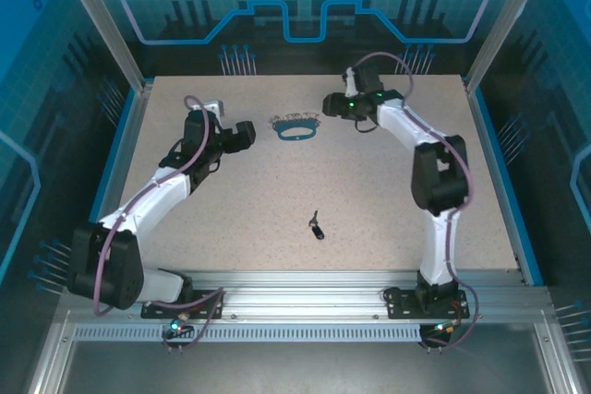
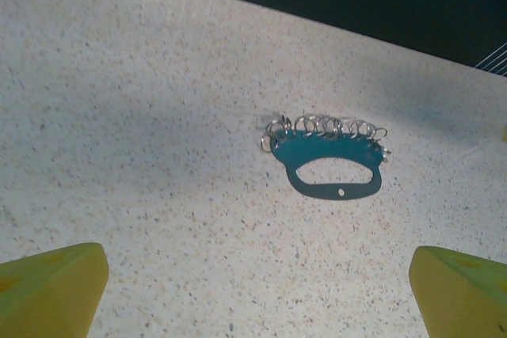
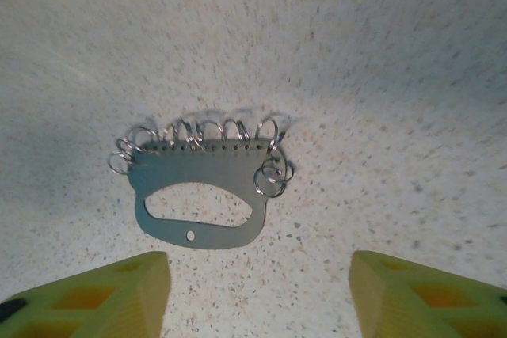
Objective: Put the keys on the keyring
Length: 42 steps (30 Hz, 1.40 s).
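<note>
**Q:** Top view, foreground. What lies nearest the arm bases?
**A:** The key [image 1: 317, 225], black-headed, flat on the speckled tabletop [image 1: 388, 200]. It sits alone near the middle, well apart from both arms. It is very small at this range; its thin blade seems to point toward the far side, though that is hard to make out.

**Q:** And farther back?
**A:** The keyring [image 1: 295, 126], a blue-grey oval loop lying flat toward the far edge. It rests between the left jaws and the right jaws and touches neither. Silvery rings [image 3: 198, 131] fringe its far side, and the wrist views show a small hole [image 3: 190, 236] in its plain near side.

**Q:** How do the jaws stand?
**A:** The left jaws are released. Their yellow fingers [image 2: 51, 290] sit wide apart at the lower corners of the left wrist view, with bare tabletop between them. The keyring [image 2: 333, 165] lies ahead, right of centre. The right jaws are also parted and grasp nothing. Their fingers [image 3: 95, 302] flank bare tabletop, with the keyring [image 3: 198, 191] just ahead, left of centre.

**Q:** Background?
**A:** A blue patterned wall [image 1: 295, 2] rises behind the tabletop's far edge.
</note>
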### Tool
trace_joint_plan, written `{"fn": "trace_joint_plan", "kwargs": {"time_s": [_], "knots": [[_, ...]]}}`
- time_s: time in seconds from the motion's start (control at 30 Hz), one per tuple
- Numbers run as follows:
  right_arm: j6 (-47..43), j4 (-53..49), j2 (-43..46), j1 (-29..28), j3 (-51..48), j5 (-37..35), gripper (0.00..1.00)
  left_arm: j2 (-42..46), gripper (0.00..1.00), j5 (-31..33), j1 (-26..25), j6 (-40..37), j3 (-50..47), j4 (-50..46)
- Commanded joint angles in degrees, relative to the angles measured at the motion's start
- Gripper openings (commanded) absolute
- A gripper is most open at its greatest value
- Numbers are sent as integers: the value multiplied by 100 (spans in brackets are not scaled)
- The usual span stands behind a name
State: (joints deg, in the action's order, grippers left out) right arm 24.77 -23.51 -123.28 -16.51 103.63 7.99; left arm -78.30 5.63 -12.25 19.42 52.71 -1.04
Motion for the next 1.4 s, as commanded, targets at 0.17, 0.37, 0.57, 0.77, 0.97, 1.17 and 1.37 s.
{"fn": "trace_joint_plan", "kwargs": {"time_s": [0.17,0.37,0.57,0.77,0.97,1.17,1.37], "knots": [[398,-1505,-1578,-299,2034,-174,54,-314,99,-226,-155,238,267,-152],[506,-1576,-2008,-369,2515,-202,52,-365,99,-411,-189,393,258,-30],[576,-1807,-2511,-423,3294,-234,50,-391,99,-503,-260,487,275,30],[660,-1938,-2853,-423,3733,-263,46,-369,99,-606,-313,497,258,75],[713,-1873,-2923,-430,3734,-197,39,-365,99,-650,-314,487,240,112],[714,-1856,-2938,-427,3739,-157,32,-367,99,-669,-329,467,238,119],[706,-1859,-2928,-431,3731,-114,23,-343,99,-642,-348,418,231,81]]}}
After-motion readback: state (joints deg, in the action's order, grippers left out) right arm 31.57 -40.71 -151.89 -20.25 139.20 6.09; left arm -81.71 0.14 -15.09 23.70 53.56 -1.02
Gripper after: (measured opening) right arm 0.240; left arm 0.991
